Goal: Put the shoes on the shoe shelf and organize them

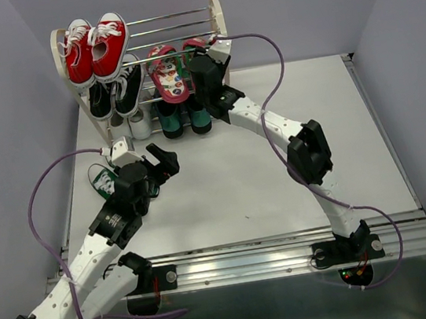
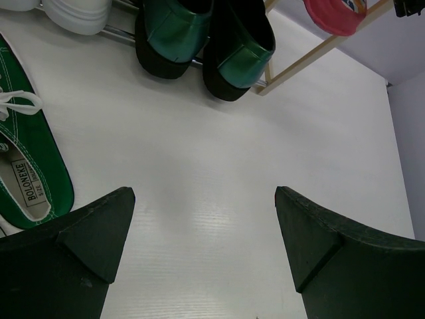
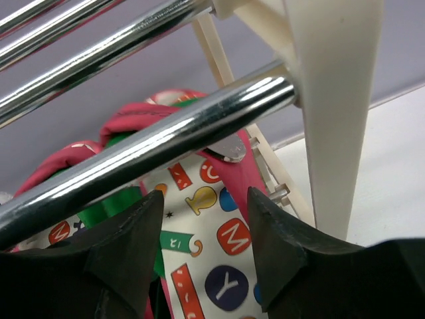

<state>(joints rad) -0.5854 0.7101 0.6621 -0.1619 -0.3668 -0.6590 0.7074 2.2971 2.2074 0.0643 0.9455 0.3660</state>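
You're releasing the flip-flop on the shoe shelf's middle tier, right fingers parted; be backing straight out under the chrome rod. Left fingers are hanging open by the green sneaker on the worktop.

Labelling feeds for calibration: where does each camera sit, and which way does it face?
Top external: high behind the robot, looking down at the table and shoe shelf; left arm and right arm show.
Left wrist: on that arm, facing down toward the green loafers; left claw open at bottom.
Right wrist: at the shelf, facing chrome rods and flip-flop; right claw at bottom.
Shared: top and left wrist both show the loafers.
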